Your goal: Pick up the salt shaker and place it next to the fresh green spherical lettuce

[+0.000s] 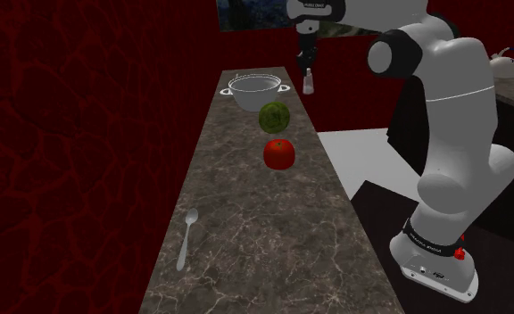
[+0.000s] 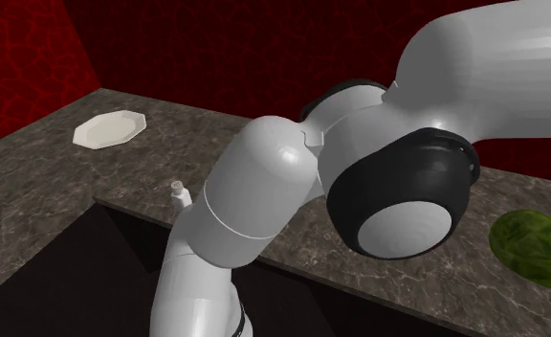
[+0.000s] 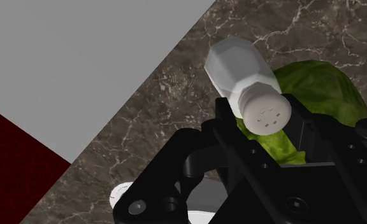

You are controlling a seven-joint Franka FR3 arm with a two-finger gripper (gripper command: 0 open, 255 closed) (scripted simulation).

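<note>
- Closest to us in the wrist view, the black gripper point(image 3: 263, 118) is spread, and the cap of the salt shaker point(image 3: 243, 73) sits between its fingers.
- We see the shaker is white, with a faceted body and small holes in its round cap.
- It is held in the air above the marble counter point(image 1: 246, 223), not far from the green lettuce point(image 3: 322, 89).
- The second exterior view adds a plate point(image 2: 109, 128); the shoulder view adds a pot point(image 1: 255, 89), a red fruit point(image 1: 279, 153) and a spoon point(image 1: 186, 236).

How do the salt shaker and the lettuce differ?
The salt shaker is white and faceted with a holed cap; the lettuce is green and round. The shaker is smaller than the lettuce. The shaker is held above the counter, the lettuce mid-width beside the white bowl. Both are near the counter's far end.
</note>
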